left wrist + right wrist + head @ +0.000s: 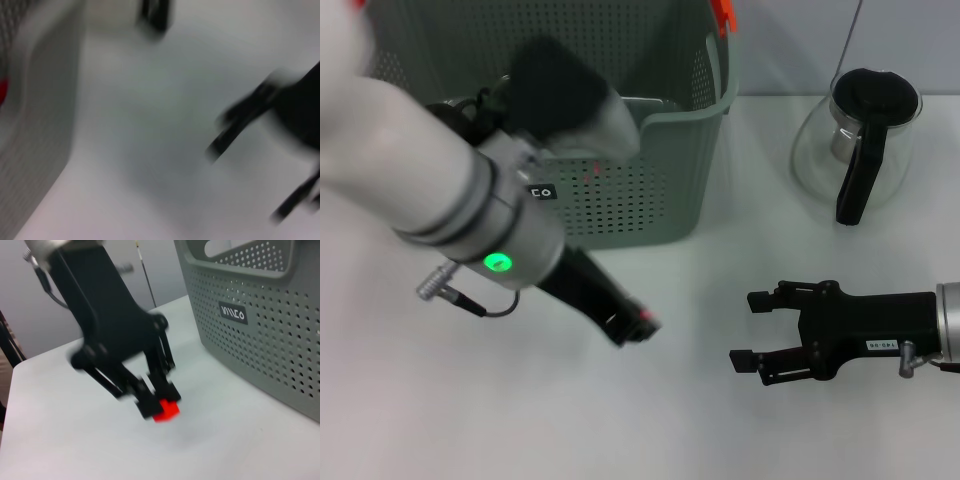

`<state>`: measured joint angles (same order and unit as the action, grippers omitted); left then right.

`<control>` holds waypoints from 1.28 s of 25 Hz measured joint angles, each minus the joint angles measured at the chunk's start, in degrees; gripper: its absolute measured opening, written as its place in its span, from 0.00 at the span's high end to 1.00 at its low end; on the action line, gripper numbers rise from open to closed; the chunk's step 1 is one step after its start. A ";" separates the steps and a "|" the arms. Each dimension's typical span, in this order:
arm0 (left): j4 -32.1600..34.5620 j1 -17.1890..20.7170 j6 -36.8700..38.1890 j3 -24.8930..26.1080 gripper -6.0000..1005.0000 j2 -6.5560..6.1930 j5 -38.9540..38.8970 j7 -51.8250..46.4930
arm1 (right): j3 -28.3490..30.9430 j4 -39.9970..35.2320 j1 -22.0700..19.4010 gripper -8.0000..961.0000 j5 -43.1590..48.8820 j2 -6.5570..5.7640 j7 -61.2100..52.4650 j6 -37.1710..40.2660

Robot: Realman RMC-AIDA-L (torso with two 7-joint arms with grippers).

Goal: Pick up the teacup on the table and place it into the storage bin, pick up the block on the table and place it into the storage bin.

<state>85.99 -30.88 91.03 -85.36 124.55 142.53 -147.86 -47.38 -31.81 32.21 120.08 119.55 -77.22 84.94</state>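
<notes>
You worked at what looked like a robot test bench in a lab or office room, not a home. The plain white tabletop (720, 400) carried only staged household props: a grey-green perforated plastic storage bin (650, 190) and a clear glass coffee pot with black lid and handle (860, 140). A bare grey wall (100, 270) stood behind the table's edge.

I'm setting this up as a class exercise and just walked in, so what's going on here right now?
The left pincer is above the table in front of the storage bin, its fingers closed around a small red block. The right pincer hangs open over the table further right, holding nothing. A glass pot with a black handle stands off to the right of the bin. No teacup shows.
</notes>
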 joint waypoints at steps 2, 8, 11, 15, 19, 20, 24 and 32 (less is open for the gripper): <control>1.48 1.98 1.65 6.46 0.81 -0.17 -8.45 4.40 | 0.00 0.00 -0.06 0.02 0.01 -0.02 -0.12 0.02; 0.84 3.32 3.54 24.64 0.81 -0.35 -27.23 18.50 | 0.01 -0.01 -0.44 0.02 0.15 -0.11 -0.26 0.14; -1.79 0.75 -1.86 30.18 0.81 -0.55 -29.61 20.22 | 0.01 -0.01 -0.47 0.02 0.07 -0.11 -0.31 0.15; -7.82 -1.99 -12.21 31.69 0.81 -1.62 -29.30 20.47 | 0.00 -0.01 -0.08 0.02 0.19 -0.10 -0.49 0.15; -14.26 -4.08 -20.53 31.46 0.78 -3.04 -28.68 21.05 | 0.00 -0.31 0.12 0.02 0.08 -0.07 -0.57 0.16; -14.81 -4.27 -21.57 31.57 0.74 -3.16 -28.71 21.42 | 0.00 -0.43 0.16 0.02 0.06 -0.06 -0.59 0.20; -13.71 -3.74 -23.81 32.63 0.60 -2.90 -29.72 22.41 | 0.01 -0.68 0.41 0.02 -0.04 -0.05 -0.67 0.38; -14.18 4.24 6.13 37.78 0.19 -2.92 -48.05 35.93 | 4.04 -0.80 0.67 0.02 -0.11 -0.71 -0.24 4.65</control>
<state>71.81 -26.64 97.16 -47.58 121.63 94.48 -111.92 -43.33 -32.61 32.88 119.98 118.83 -77.46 89.59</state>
